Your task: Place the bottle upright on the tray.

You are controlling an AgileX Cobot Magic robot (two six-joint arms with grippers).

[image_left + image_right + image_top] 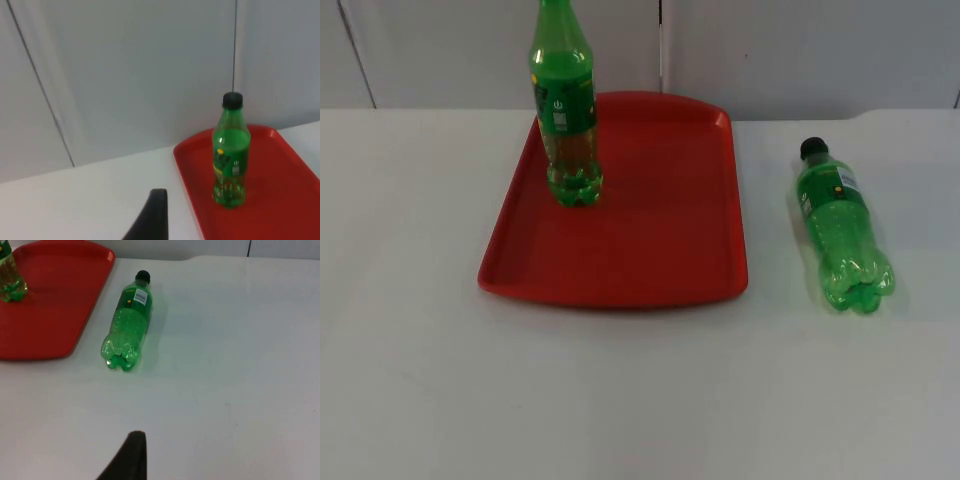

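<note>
The bottle point(843, 230) is lying on its side on the table point(640, 400), just right of the tray point(650, 240), where another bottle point(565, 110) is standing upright. You're holding the right gripper point(127, 460) still above the table; I cannot tell its grip state, nor the left gripper's point(152, 217). Grasp mid-body and tilt up slowly.

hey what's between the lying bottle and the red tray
Nothing: bare white table separates the lying bottle from the tray, seen in the top and right wrist views.
</note>
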